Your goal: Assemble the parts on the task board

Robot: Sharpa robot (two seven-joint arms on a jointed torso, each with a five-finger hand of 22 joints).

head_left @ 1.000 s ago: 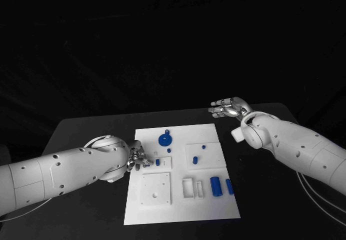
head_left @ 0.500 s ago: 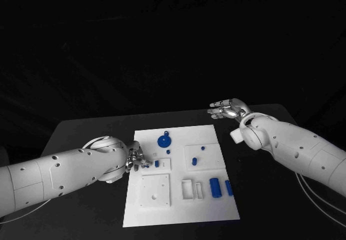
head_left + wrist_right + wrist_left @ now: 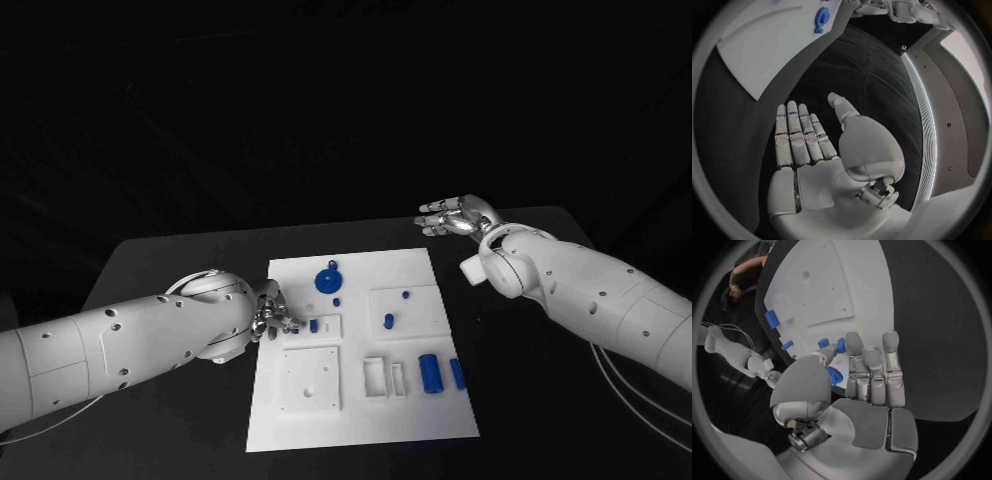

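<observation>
**Left hand at the board's edge, right hand idle**

Head view: the task board (image 3: pixel 361 340) lies in the middle of the black worktop (image 3: pixel 173 260). The left hand (image 3: pixel 271 318) sits at the board's left edge, close to a small blue peg (image 3: pixel 315 326) standing in an oblong block. Whether its fingers hold anything cannot be told here. The right hand (image 3: pixel 454 217) hovers past the board's far right corner, well apart from every part. A round blue disc (image 3: pixel 330 280) lies near the board's far end; two blue cylinders (image 3: pixel 430 372) lie side by side near the right edge.

Left wrist view: the left hand's fingers (image 3: pixel 873 370) stretch out side by side over the board's edge, and the thumb closes toward them. A small blue part (image 3: pixel 835 375) sits between thumb and fingers, apparently pinched. More blue pieces lie just beyond the fingertips.

Right wrist view: the right hand's fingers (image 3: pixel 798 135) are straight and lightly spread, holding nothing.

Risk, as I judge it: the pinch looks shallow, so the part could twist or slip on the way to its socket, and the outstretched fingers could knock the neighbouring pieces.
</observation>
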